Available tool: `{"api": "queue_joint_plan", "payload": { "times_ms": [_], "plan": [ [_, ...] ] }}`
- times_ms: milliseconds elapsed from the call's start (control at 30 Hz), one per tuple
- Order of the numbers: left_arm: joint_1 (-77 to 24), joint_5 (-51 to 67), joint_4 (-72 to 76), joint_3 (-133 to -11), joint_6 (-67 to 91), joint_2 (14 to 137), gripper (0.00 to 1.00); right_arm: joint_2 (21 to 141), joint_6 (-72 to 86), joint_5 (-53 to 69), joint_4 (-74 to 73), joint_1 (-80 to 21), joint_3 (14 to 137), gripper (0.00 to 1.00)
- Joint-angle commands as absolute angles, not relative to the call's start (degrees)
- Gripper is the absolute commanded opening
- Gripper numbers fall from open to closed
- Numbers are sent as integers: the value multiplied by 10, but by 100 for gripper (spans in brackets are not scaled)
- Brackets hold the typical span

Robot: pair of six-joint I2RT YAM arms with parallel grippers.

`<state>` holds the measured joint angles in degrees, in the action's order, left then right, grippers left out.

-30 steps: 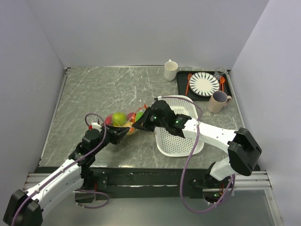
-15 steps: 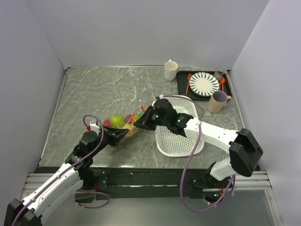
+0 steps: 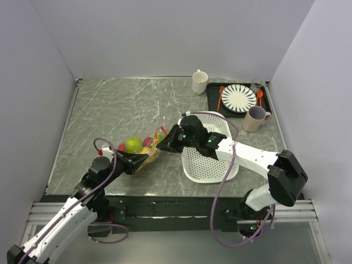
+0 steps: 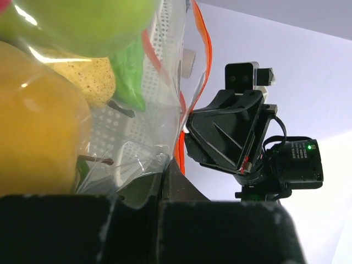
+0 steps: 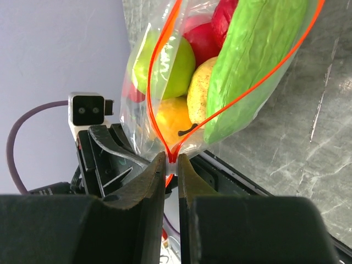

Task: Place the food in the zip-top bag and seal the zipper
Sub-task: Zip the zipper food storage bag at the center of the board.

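**Clear crinkly plastic zip-top bag (image 3: 140, 153) stretched, mouth open**

Top view: the bag, holding the glossy toy food (image 3: 133, 144), sits at the near left of the grey marbled table (image 3: 110, 104). The left arm (image 3: 82, 198) has drawn back, tautening it.

Left wrist: left fingers (image 4: 231, 231) clenched on its film.

Right wrist: right fingers (image 5: 137, 220) pinch the orange-red zipper strip (image 5: 171, 150) at its end; sealing remains.

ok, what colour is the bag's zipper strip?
Orange-red. The zipper shows best in the right wrist view, against the clear plastic.
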<state>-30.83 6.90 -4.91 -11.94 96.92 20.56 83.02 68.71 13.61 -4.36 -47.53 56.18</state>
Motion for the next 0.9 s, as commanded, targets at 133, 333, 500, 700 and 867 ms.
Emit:
{"api": "queue_joint_plan", "payload": {
  "times_ms": [133, 333, 500, 700, 867],
  "plan": [
    [-306, 56, -129, -138, 961, 169, 1, 831, 659, 63, -53, -428, 554, 0],
    [-306, 61, -58, -121, 961, 185, 7, 836, 656, 96, -33, -433, 561, 0],
    [-306, 81, 37, -130, 943, 250, 34, 837, 664, 103, -26, -451, 563, 0],
    [-306, 94, 36, -166, 914, 292, 59, 845, 667, 110, -20, -461, 563, 0],
    [-307, 94, 47, -172, 905, 284, 70, 851, 665, 108, -21, -464, 568, 0]
  ]
}}
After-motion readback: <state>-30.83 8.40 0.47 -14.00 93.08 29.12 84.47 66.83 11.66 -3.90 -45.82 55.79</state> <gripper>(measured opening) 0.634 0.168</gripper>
